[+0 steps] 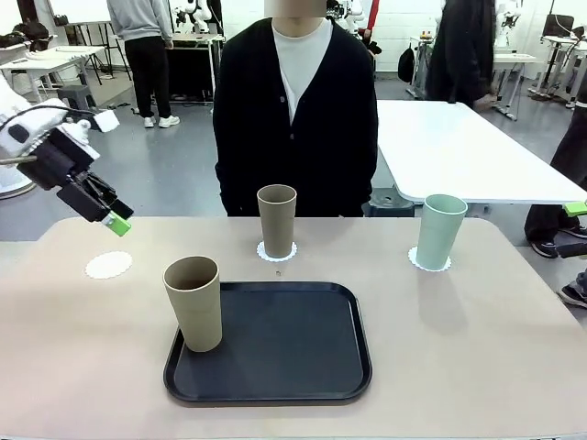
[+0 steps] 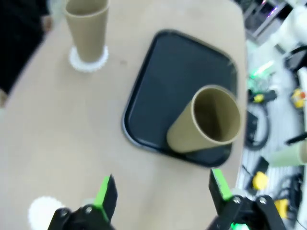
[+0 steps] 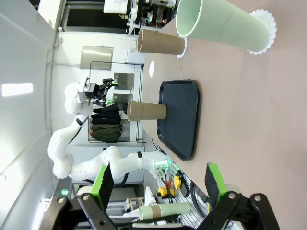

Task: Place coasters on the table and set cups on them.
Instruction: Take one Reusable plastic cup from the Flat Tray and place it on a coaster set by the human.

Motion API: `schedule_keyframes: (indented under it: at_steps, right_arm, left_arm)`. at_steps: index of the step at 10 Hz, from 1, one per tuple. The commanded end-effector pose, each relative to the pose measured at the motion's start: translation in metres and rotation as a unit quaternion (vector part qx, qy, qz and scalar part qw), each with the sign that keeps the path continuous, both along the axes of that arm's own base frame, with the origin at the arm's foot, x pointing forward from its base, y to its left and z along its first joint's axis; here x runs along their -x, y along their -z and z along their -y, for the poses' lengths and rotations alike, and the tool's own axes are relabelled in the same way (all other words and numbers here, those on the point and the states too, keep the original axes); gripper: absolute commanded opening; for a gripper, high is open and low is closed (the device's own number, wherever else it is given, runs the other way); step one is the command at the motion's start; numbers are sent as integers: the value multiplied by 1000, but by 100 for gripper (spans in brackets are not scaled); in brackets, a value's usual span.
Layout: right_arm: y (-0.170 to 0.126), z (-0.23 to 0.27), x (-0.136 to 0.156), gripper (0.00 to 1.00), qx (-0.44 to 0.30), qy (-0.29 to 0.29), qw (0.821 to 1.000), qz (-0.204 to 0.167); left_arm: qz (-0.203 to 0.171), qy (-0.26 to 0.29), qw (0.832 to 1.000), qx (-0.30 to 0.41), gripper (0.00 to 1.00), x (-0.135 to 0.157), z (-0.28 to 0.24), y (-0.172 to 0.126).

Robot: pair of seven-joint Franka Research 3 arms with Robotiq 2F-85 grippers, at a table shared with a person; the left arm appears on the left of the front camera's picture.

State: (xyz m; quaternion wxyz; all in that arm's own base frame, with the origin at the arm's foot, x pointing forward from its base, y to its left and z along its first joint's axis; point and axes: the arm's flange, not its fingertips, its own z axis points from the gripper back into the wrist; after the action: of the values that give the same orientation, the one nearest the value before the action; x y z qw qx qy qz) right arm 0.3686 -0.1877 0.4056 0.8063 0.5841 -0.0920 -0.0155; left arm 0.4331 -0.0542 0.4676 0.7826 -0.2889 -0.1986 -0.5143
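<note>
Three scalloped white coasters lie on the beige table [image 1: 477, 367]. One tan cup [image 1: 276, 220] stands on the middle coaster [image 1: 276, 251], and the mint green cup [image 1: 440, 231] stands on the right coaster [image 1: 429, 263]. The left coaster [image 1: 108, 265] is bare. A second tan cup [image 1: 193, 302] stands upright on the black tray's [image 1: 284, 344] left part. My left gripper [image 1: 112, 216] hovers open above the bare coaster [image 2: 45, 213], and the tray cup [image 2: 206, 124] lies ahead of its empty fingers. My right gripper [image 3: 158, 184] is open and empty, well back from the mint cup [image 3: 220, 24].
A person in a black cardigan [image 1: 293, 110] stands at the table's far edge, behind the middle cup. A white table [image 1: 459, 147] stands at the back right. There is free room on the beige top in front of the mint cup.
</note>
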Motion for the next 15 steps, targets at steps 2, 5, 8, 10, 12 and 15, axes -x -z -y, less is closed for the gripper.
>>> schedule_keyframes:
  at_steps: [2, 5, 8, 10, 12, 15]
  right_arm:
    - [-1, 0, 1, 100, 3, -4, 1000, 0]
    - [-1, 0, 1, 100, 3, -4, 1000, 0]
    - [-1, 0, 1, 100, 3, -4, 1000, 0]
    - [-1, 0, 1, 100, 3, -4, 1000, 0]
    - [-1, 0, 1, 100, 3, -4, 1000, 0]
    - [-1, 0, 1, 100, 3, -4, 1000, 0]
  left_arm:
    - [3, 12, 993, 116, 100, -10, -38, 33]
    - [46, 6, 993, 107, 100, -7, -48, 62]
    - [105, 108, 983, 107, 100, 6, -38, 73]
    - [94, 156, 978, 98, 100, 9, -33, 72]
    - [94, 133, 982, 98, 100, 5, -26, 71]
    - [94, 133, 982, 98, 100, 5, -26, 71]
